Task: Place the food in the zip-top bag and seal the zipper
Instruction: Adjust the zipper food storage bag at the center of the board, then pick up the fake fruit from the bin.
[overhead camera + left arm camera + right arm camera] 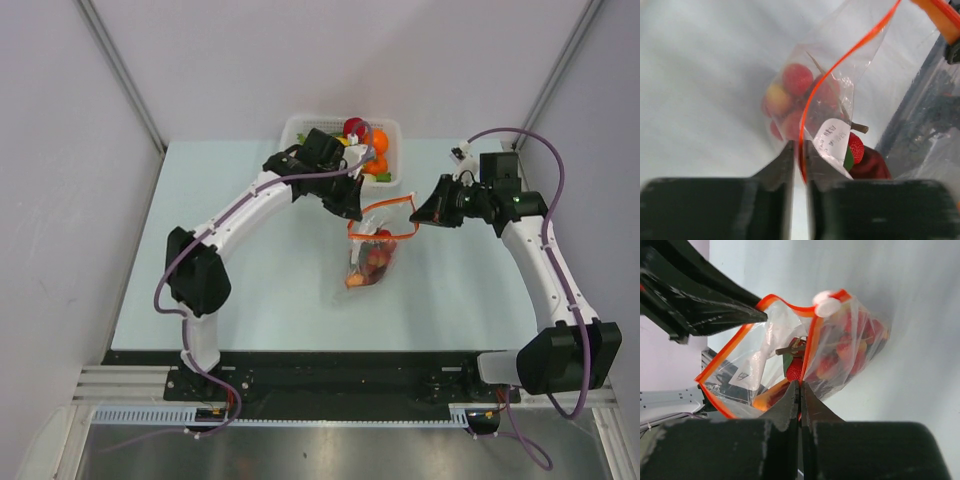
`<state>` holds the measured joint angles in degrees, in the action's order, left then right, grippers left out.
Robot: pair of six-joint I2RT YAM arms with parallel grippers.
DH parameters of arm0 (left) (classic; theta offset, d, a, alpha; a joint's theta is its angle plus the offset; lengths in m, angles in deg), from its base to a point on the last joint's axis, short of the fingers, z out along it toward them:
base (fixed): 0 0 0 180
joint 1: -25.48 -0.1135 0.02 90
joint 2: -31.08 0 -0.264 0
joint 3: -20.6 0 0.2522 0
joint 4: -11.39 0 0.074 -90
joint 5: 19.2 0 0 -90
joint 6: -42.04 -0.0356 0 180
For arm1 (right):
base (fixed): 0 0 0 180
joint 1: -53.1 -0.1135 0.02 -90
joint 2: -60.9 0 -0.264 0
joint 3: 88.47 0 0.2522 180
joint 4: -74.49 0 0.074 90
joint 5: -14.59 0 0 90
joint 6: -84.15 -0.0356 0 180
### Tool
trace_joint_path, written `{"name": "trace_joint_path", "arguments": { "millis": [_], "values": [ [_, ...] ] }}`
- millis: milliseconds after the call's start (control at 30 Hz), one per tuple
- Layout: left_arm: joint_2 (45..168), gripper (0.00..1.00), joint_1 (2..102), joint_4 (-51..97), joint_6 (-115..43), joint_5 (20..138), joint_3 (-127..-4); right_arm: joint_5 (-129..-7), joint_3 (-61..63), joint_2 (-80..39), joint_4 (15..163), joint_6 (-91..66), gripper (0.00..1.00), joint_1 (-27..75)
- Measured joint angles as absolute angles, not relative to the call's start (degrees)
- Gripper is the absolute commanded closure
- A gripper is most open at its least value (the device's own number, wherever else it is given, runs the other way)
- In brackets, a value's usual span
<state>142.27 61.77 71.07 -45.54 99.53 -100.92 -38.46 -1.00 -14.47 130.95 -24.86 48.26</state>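
Clear, limp film: the bag (765, 350) sags with light food (855, 345); left pincer (799, 147) and right pincer (800, 382) each pinch its stiffer zipper (809, 347), likely the surest hold.

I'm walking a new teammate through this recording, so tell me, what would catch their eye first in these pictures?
The clear zip-top bag is held up over the middle of the table. Its orange-red zipper mouth is spread between the left gripper and the right gripper, each pinched on the rim. Red and yellow toy food bulges at the bag's bottom, and a white basket at the far edge holds more bright pieces.
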Motion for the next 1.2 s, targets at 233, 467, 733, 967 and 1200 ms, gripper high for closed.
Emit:
{"name": "trace_joint_path", "arguments": {
  "millis": [233, 467, 733, 967, 1200],
  "values": [
    [139.89, 0.15, 55.13, 61.08, -42.18, 100.58, -102.71, -38.27, -0.73, -14.03, 130.07, -24.9, 1.0, 48.26],
    [144.07, 0.07, 48.79, 48.29, -39.34, 95.16, -107.22, -38.31, -0.73, -14.03, 129.79, -24.9, 1.0, 48.17],
    [161.33, 0.06, 49.4, 41.19, -39.53, 85.09, -117.53, -39.43, 0.34, -14.19, 129.9, -24.86, 1.0, 47.1],
    [171.76, 0.05, 49.47, 37.62, -40.52, 79.8, -120.31, -40.23, 2.0, -15.39, 129.9, -24.2, 1.0, 45.68],
    [178.14, 0.05, 49.49, 35.77, -40.87, 78.35, -125.25, -41.09, 3.37, -17.27, 129.92, -22.87, 1.0, 44.5]
  ]
}}
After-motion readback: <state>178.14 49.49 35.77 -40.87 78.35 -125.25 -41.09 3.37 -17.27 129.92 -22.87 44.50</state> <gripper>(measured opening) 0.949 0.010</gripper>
